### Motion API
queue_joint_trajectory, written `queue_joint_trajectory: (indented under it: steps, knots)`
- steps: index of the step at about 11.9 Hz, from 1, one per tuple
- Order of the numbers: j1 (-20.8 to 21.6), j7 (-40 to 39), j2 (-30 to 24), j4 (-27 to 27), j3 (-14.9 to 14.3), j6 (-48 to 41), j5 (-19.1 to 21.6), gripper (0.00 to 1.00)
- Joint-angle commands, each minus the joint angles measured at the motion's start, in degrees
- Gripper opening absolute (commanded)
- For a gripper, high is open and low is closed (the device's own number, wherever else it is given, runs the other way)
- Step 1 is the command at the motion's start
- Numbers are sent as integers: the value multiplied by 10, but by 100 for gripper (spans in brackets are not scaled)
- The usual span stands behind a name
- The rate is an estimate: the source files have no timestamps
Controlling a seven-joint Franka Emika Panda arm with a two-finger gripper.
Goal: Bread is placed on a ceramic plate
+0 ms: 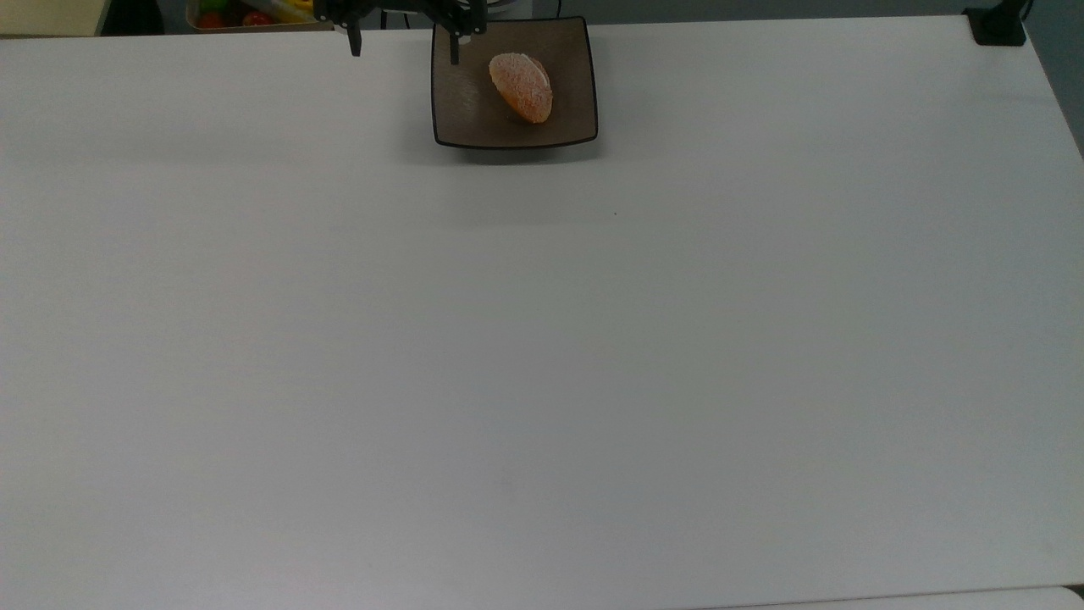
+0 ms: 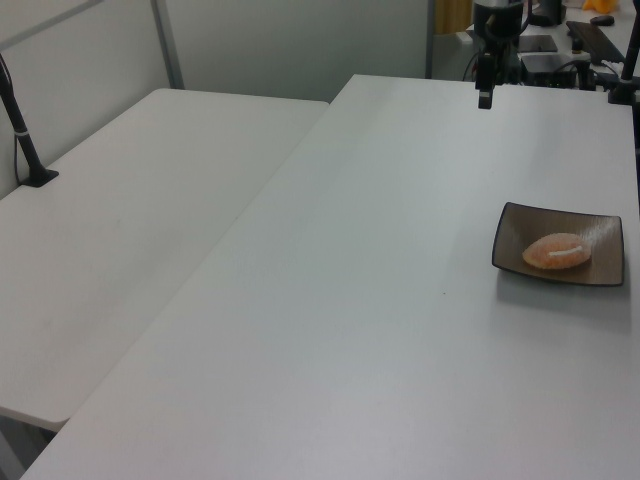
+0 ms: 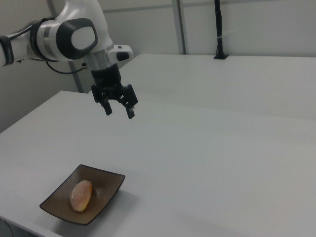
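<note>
White tabletop (image 1: 542,339) takes up most of everything here, so I'll use the ceramic plate (image 1: 474,102) as the anchor. The plate sits flat on the table near its far edge in the top view, a square brown thing with a thin dark rim.

Arm (image 3: 69,37) is the next biggest thing: white with dark joints, reaching out above the table in the right view. Its gripper (image 3: 119,109) hangs in the air well above the plate and off to one side, fingers (image 3: 131,112) spread wide with nothing between them. In the top view one fingertip overlaps the plate's upper left corner and the other is out past the plate's left edge.

Bread (image 1: 521,86) lies on the plate, right of its middle in the top view, sugary crust up. So it's clear of the jaws, not touched, sitting down on the plate below them.
</note>
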Motion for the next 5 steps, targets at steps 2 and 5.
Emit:
queue_joint_trajectory:
  steps: [2, 5]
  knots:
    - [30, 8, 15, 16, -33, -9, 48, 100]
    - [37, 7, 15, 16, -41, -9, 48, 100]
